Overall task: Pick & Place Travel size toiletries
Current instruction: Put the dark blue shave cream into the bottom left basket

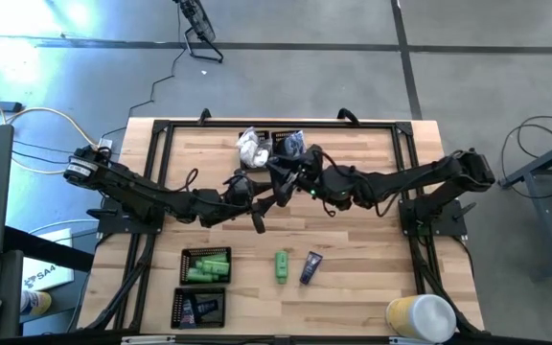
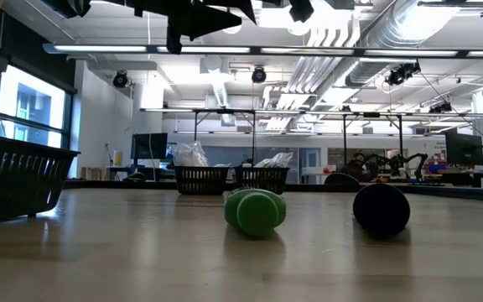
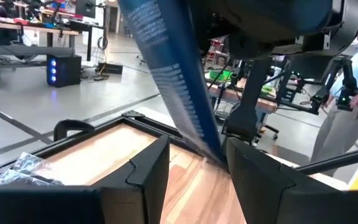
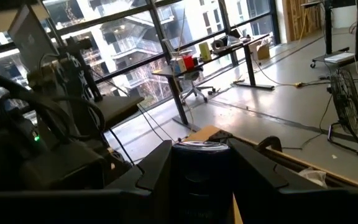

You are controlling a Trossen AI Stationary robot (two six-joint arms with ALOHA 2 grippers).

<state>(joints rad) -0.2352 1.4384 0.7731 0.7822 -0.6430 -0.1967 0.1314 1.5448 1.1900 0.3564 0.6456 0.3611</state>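
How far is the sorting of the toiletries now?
Done: green tubes lie in one tray, navy ones in the tray beside it. In hand: the right gripper holds one navy tube mid-table, the left gripper still open around its end. Left: a loose green tube and navy tube.

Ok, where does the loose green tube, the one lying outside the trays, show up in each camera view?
High view: the green tube lies in the lower middle of the picture.
Low view: centre foreground, one end facing the camera.
Left wrist view: not in it.
Right wrist view: not in it.
Shared landmark: the loose dark navy tube, lying just right of it in both the high and low views.
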